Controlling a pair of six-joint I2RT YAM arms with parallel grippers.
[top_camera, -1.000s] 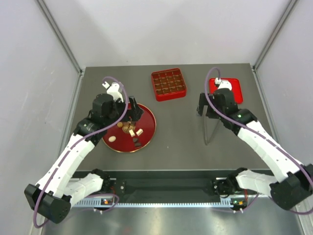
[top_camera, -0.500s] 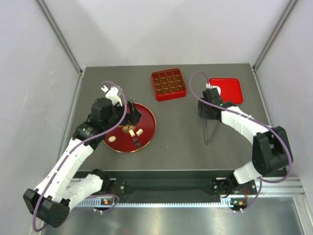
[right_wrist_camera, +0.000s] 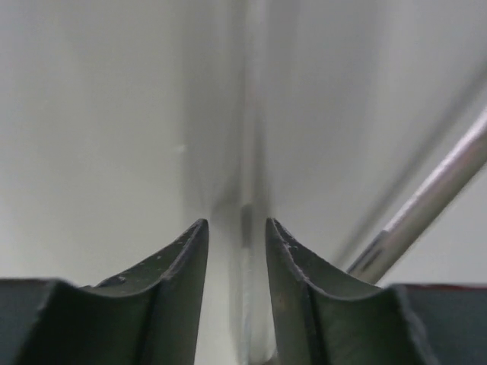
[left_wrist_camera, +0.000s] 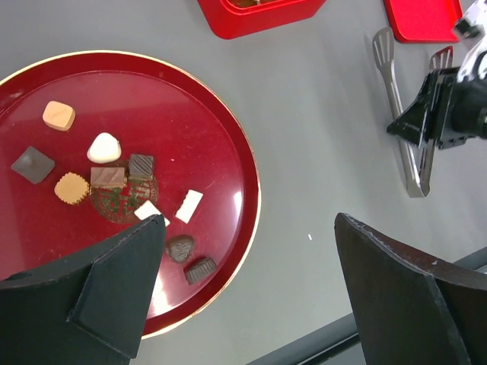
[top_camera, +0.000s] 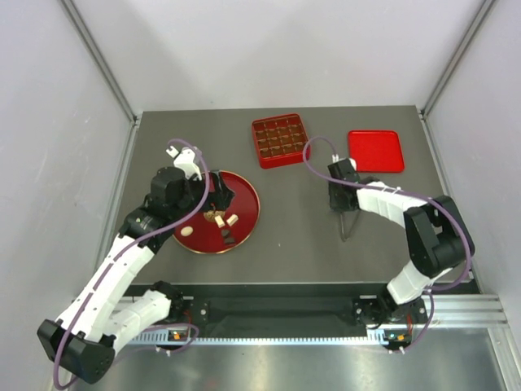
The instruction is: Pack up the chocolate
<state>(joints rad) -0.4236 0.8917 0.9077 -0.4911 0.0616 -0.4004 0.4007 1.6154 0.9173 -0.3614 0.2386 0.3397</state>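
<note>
L claw [left_wrist_camera: 247, 228] wide open over the round red plate [left_wrist_camera: 221, 137]; chocolate [left_wrist_camera: 114, 182] pcs lie loose on it. R claw [right_wrist_camera: 236, 228] low at table [left_wrist_camera: 304, 114], jaws narrowed astride one tongs [left_wrist_camera: 392, 91] arm; grip can't tell.

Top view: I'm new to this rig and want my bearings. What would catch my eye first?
The round red plate on the left, strewn with small white, tan and dark chocolates, stands out most. At the table's far middle sits a red box with a grid of compartments. To the right, the right gripper is down at metal tongs lying on the table.
</note>
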